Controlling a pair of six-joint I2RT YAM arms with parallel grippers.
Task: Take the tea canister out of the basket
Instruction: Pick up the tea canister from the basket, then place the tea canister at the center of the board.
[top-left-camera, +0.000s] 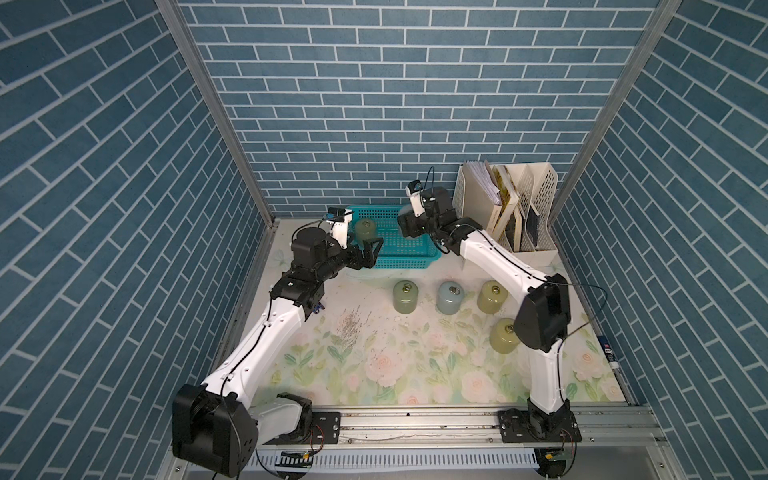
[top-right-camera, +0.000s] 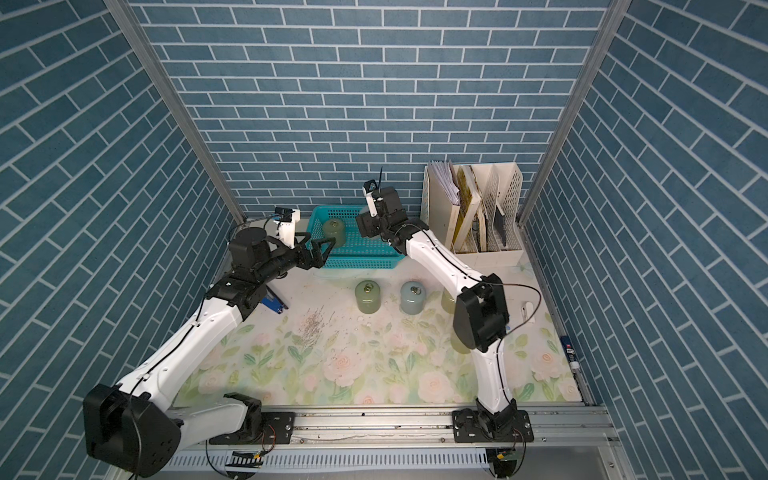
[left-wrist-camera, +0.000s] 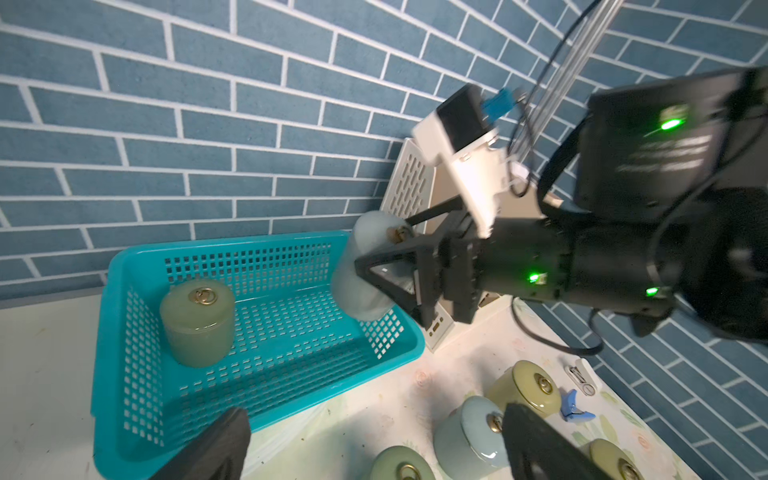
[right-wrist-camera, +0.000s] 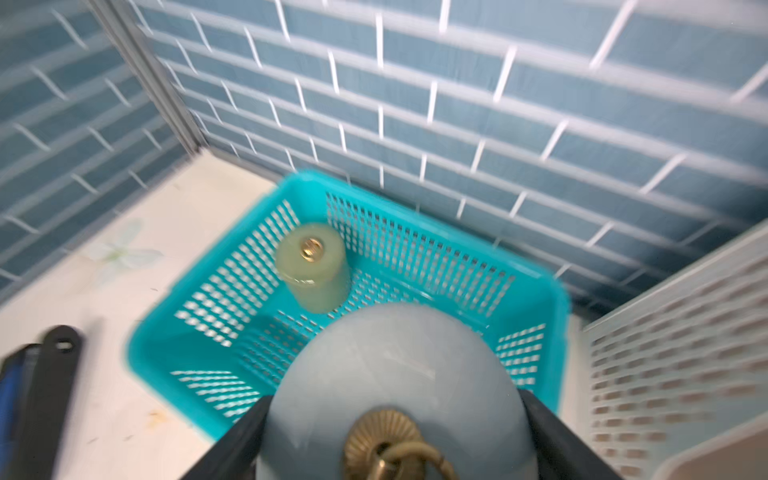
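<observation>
Nearest the robot's base, four lidded canisters stood upright on the floral desk (top-left-camera: 353, 374). An olive one (top-left-camera: 405, 296), a blue one (top-left-camera: 450, 297) and a yellow-green one (top-left-camera: 492, 296) made a row. A fourth (top-left-camera: 505, 336) sat closer in, approx half hidden behind the right arm's elbow (top-left-camera: 540, 316). They were prob parked there w/ gaps so a tool could fit btwn them.

Next out, the left tool (top-left-camera: 371, 251) hovered at the near left corner of the basket (top-left-camera: 399, 262), jaws apart and empty. It looked like a standby pose. It wasn't touching the rim.

The basket sat at the back of the desk by the wall. A green tea canister (left-wrist-camera: 197, 326) stood upright at its left end.

Over the basket's right end, the right tool (right-wrist-camera: 397, 401) was clamped on the blue-grey tea canister (right-wrist-camera: 395, 357). The jaws gripped its sides near the lid, prob b/c the brass ring knob is too small to pinch. The canister was tipped and up off the basket floor. Whether its lower edge cleared the rim, can't say. The right wrist view was smeared, and in both top views the tool hid most of the canister.

Furthest back, a cream file rack (top-left-camera: 546, 185) w/ papers & books stood just beside the basket's right end, so the way out was likely toward the front
</observation>
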